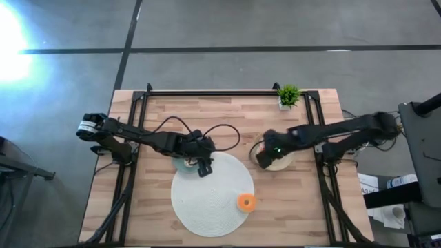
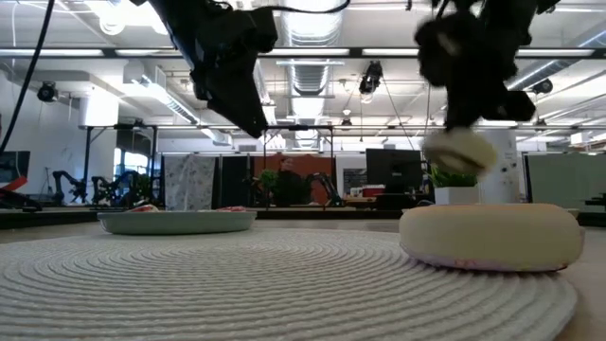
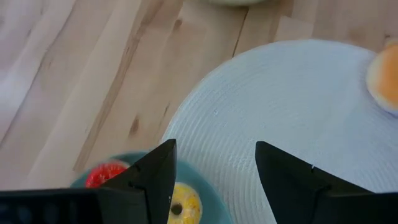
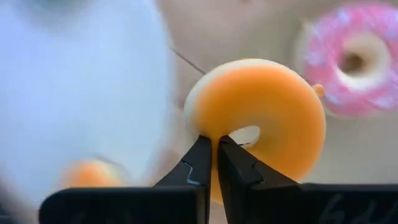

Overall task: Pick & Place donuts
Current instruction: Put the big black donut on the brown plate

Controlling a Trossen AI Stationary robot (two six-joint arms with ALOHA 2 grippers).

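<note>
My right gripper pinches the orange donut by its rim only; it could slip out. Left gripper jaws half open.

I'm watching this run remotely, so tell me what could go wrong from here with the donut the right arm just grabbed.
The right gripper pinches only a thin edge of the orange donut, so it might slip or swing loose. The pink-frosted donut lies close by and could get nudged.

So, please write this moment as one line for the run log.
right tool: shut on orange donut, lifted over beige plate | left tool: open, over teal plate edge
</note>
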